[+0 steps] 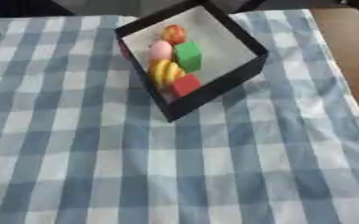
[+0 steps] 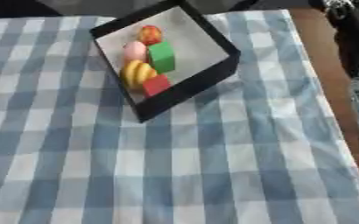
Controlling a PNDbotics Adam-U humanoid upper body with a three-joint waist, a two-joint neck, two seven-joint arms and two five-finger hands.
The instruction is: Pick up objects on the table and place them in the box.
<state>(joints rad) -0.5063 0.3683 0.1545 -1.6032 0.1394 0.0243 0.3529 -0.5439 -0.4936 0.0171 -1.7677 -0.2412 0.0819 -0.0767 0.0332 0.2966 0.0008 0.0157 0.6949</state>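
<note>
Black box [image 1: 213, 89] upper center holds green block [image 1: 188, 56], red block [image 1: 185, 84], bananas [image 1: 164, 72]; no readable text. Hands' state: can't tell.

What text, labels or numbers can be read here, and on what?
None. The box has plain black walls and a grey floor with no print showing.
The green block, red block, banana, pink piece and orange-red piece show no marks.
The checked cloth is only a pattern.
</note>
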